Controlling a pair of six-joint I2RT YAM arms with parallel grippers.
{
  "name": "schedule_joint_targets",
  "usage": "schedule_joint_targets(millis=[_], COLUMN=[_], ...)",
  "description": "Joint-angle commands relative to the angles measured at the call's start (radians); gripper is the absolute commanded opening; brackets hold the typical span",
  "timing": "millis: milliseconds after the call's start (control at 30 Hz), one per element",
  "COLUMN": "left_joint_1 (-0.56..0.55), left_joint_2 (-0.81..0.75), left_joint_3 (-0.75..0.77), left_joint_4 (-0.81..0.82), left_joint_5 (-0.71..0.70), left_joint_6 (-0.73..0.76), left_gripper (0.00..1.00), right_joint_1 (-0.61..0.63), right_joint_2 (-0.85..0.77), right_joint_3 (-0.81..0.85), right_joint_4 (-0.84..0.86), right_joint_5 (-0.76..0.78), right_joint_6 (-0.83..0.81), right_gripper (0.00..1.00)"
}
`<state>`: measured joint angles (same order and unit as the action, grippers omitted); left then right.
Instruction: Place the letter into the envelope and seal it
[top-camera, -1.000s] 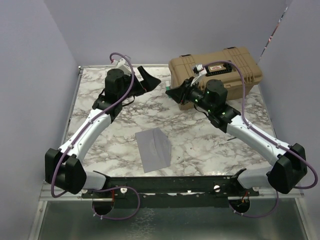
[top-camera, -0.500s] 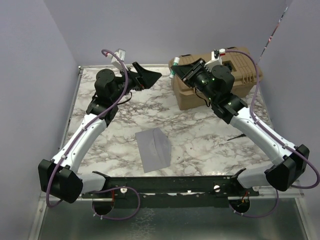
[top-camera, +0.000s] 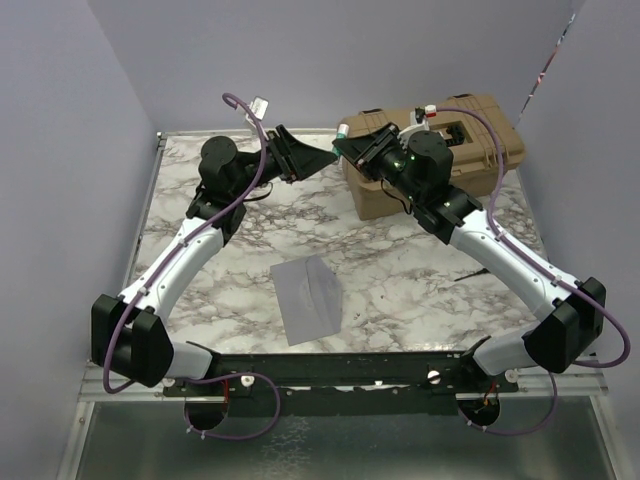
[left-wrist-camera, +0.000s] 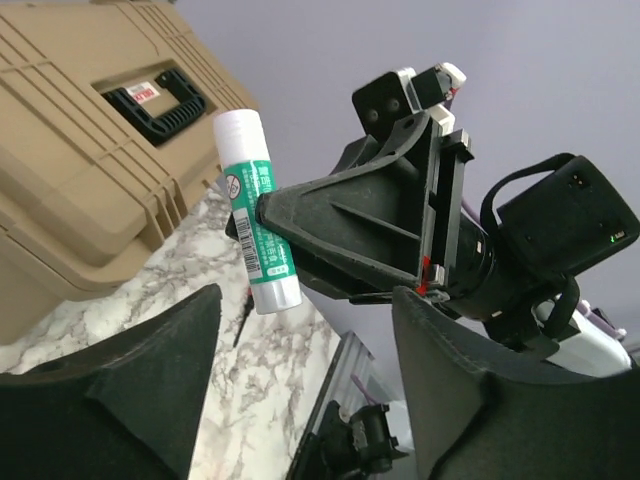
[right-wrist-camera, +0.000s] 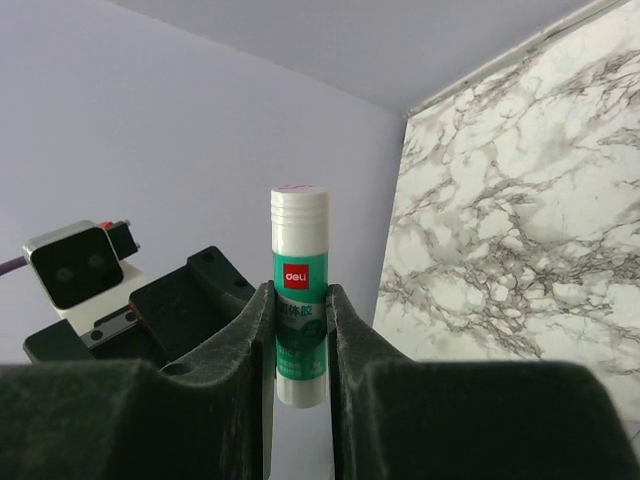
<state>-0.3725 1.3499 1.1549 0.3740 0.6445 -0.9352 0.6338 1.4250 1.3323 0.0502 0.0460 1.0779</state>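
At desk (top-camera: 420, 280) centre, flat blue-grey paper envelope (top-camera: 308, 300) seen lying; tan paper letter not seen, judged tucked inside. Green-and-white plastic glue stick (right-wrist-camera: 299, 230) clamped in right hand (right-wrist-camera: 299, 310), held aloft; left hand (top-camera: 308, 158) fingers apart beside it. Uncapping, gluing, sealing judged left.

Left pincer (top-camera: 322, 155) and right pincer (right-wrist-camera: 298, 300) are black wedges on white, purple-cabled arms (top-camera: 180, 262).

Overhead looks down; close wrist views share glue stick (right-wrist-camera: 299, 290).
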Motion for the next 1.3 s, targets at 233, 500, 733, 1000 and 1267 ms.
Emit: schedule_joint_targets(millis=[233, 500, 733, 1000, 1267], left_joint_1=[-0.003, -0.017, -0.021, -0.021, -0.02], left_joint_2=[0.076, 0.074, 0.065, 0.081, 0.079], left_joint_3=[0.035, 0.016, -0.017, -0.011, -0.015], left_joint_4=[0.076, 0.106, 0.106, 0.106, 0.081], left_joint_5=[0.081, 0.143, 0.18, 0.18, 0.179], left_joint_6=[-0.14, -0.142, -0.095, -0.068, -0.024], left_gripper=[0.5, 0.23, 0.23, 0.41, 0.07], right_joint_1=[0.004, 0.006, 0.005, 0.006, 0.006], right_joint_2=[-0.013, -0.014, -0.011, -0.022, -0.028], right_joint_3=[-0.043, -0.051, -0.04, -0.045, -0.051], right_joint_4=[0.048, 0.066, 0.085, 0.064, 0.035], right_joint_5=[-0.083, -0.093, -0.134, -0.152, -0.159], right_joint_6=[0.021, 0.037, 0.033, 0.018, 0.004], right_gripper=[0.15, 0.16, 0.17, 0.18, 0.18])
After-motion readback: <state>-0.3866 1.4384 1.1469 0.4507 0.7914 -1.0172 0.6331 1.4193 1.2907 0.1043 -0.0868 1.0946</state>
